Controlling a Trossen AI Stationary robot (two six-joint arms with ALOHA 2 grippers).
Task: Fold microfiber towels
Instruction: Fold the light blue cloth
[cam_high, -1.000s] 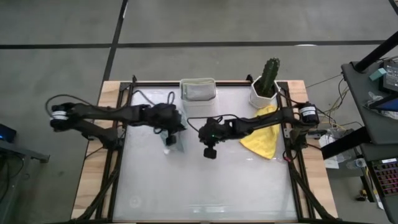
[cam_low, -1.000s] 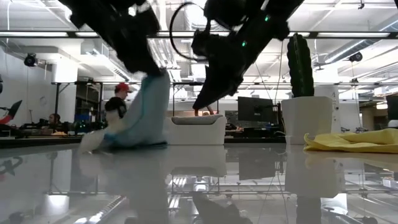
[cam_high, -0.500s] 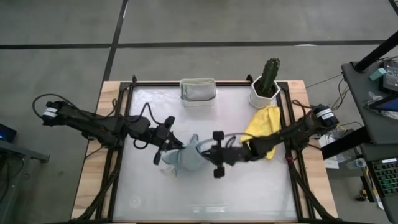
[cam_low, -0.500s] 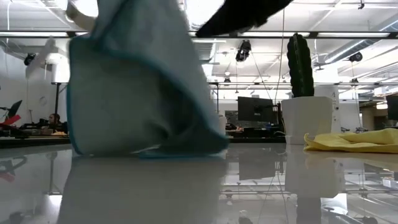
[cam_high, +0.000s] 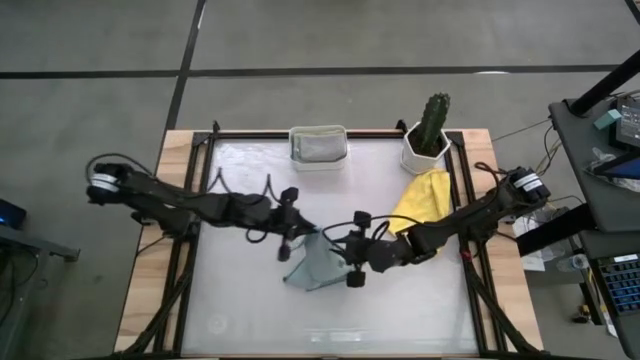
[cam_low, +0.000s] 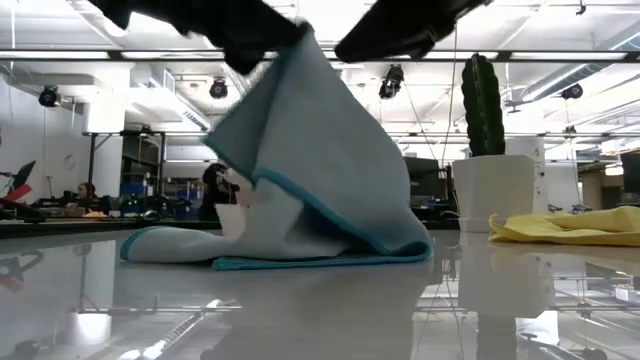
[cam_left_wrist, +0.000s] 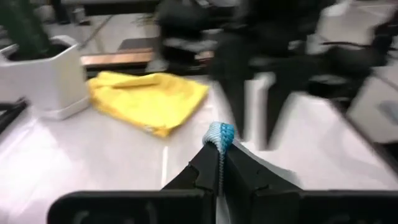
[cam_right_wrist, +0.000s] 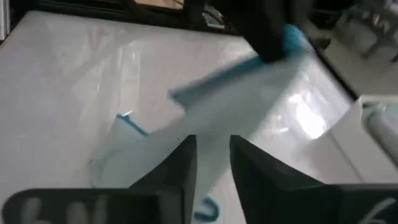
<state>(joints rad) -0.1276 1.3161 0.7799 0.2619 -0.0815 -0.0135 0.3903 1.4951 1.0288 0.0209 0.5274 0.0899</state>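
Note:
A pale blue-grey towel (cam_high: 318, 268) with a bright blue hem stands like a tent at the table's middle, its lower edge (cam_low: 300, 262) lying on the table. My left gripper (cam_high: 298, 238) is shut on its top. Facing it from the right, my right gripper (cam_high: 338, 250) has its fingers apart (cam_right_wrist: 213, 146), right beside the towel's raised slope; I cannot tell whether they touch it. A yellow towel (cam_high: 420, 200) lies crumpled at the right. A grey towel sits in the white tub (cam_high: 318, 145). My left gripper pinches one hemmed corner (cam_left_wrist: 219, 132) of the pale blue-grey towel between its two fingers, and the corner sticks out past the tips. The fingers come in nearly level from the table's left. The towel hangs slack below the corner, its lower part on the table.
A cactus in a white pot (cam_high: 428, 140) stands at the far right, next to the yellow towel. The tub stands against the far edge. The two arms meet tip to tip over the table's middle; bare table lies toward the near edge.
Both grippers came toward the near edge and met at the towel, which stood spread upright half a second ago. My left gripper then carried its corner toward the right. The towel now hangs from that corner alone, its other side fallen to the table.

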